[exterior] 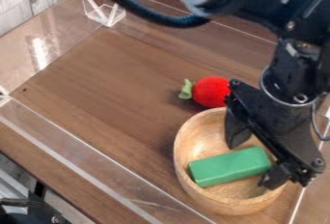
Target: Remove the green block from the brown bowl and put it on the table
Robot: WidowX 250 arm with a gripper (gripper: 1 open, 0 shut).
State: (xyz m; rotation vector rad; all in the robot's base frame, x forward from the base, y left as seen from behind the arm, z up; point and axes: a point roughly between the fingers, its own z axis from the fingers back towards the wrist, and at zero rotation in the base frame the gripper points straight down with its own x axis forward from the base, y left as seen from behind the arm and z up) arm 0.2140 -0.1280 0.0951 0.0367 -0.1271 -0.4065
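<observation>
The green block (231, 166) lies flat inside the brown bowl (198, 180) at the lower right of the table (116, 83). It is a bright green bar resting across the bowl's middle. My gripper (287, 165) hangs black and pointing down over the right side of the bowl, its jaws open. One finger (280, 174) reaches down beside the block's right end. I cannot tell whether it touches the block. The arm hides the bowl's far right rim.
A red ball with a small green leaf (206, 91) sits just behind the bowl. Low clear acrylic walls (77, 170) edge the table, and a clear stand (103, 14) is at the back left.
</observation>
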